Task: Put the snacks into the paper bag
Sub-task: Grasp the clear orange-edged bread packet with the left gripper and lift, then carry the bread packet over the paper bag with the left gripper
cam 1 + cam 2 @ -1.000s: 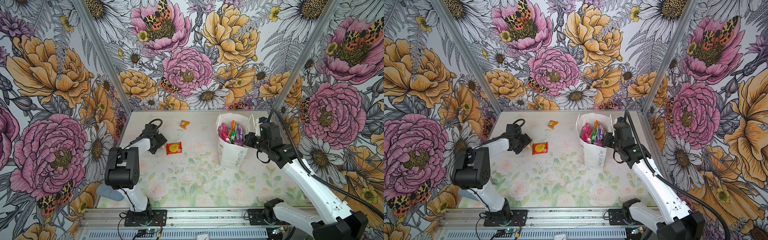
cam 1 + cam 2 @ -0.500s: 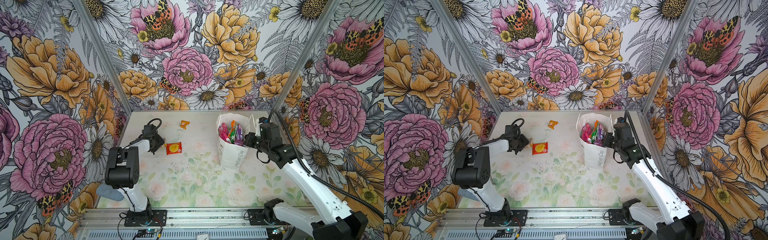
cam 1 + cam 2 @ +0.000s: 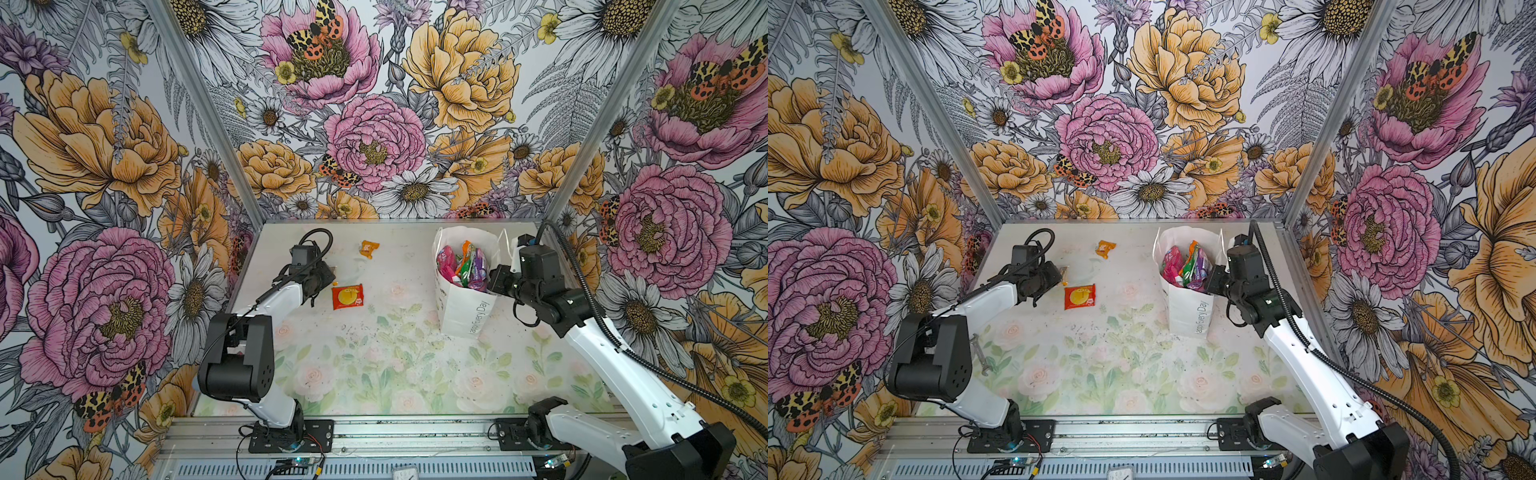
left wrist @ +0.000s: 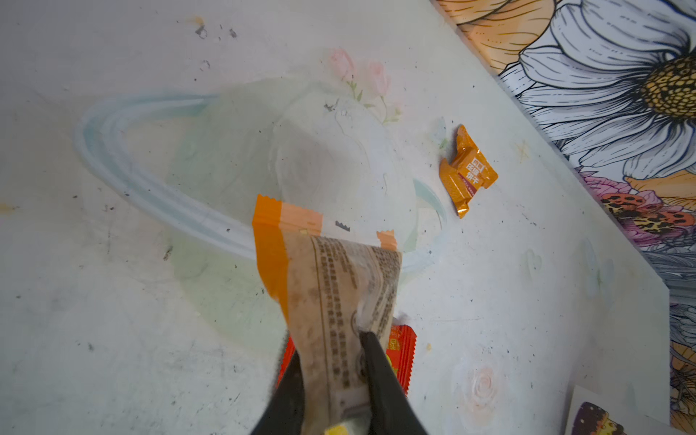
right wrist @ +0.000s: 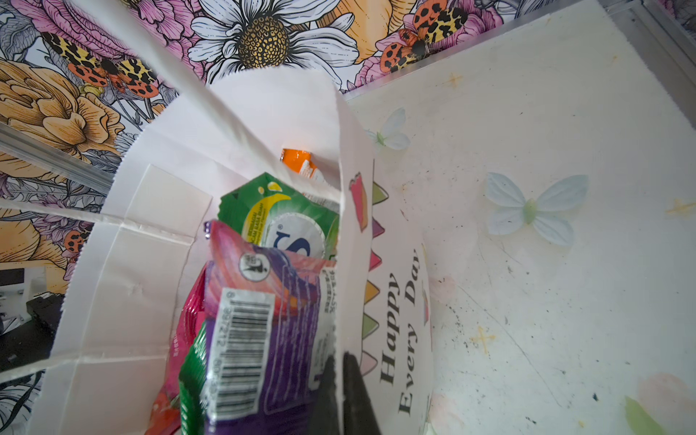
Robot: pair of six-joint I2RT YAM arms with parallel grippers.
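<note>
Our left fingers (image 4: 373, 376) pinch one end of an orange-edged translucent crinkly packet (image 4: 327, 271) at the far left of the bench (image 3: 374, 365). We cannot tell whether it is lifted clear. In both top views the wrist hides nearly all of it. Just right of them lies a red-orange foil packet with a yellow circle (image 3: 348, 296), mostly covered in the left wrist view. A small orange wrapped sweet (image 3: 369, 248) lies farther back. A faint round outline on the bench is only a printed ringed planet. Our right fingers (image 5: 357, 391) are clamped on the lettered wall of the tall white paper gift bag (image 3: 465, 311), which stands far right. One finger is inside it, one outside. Pink, green and purple packets (image 3: 461, 266) fill it, hiding whatever lies deeper.
</note>
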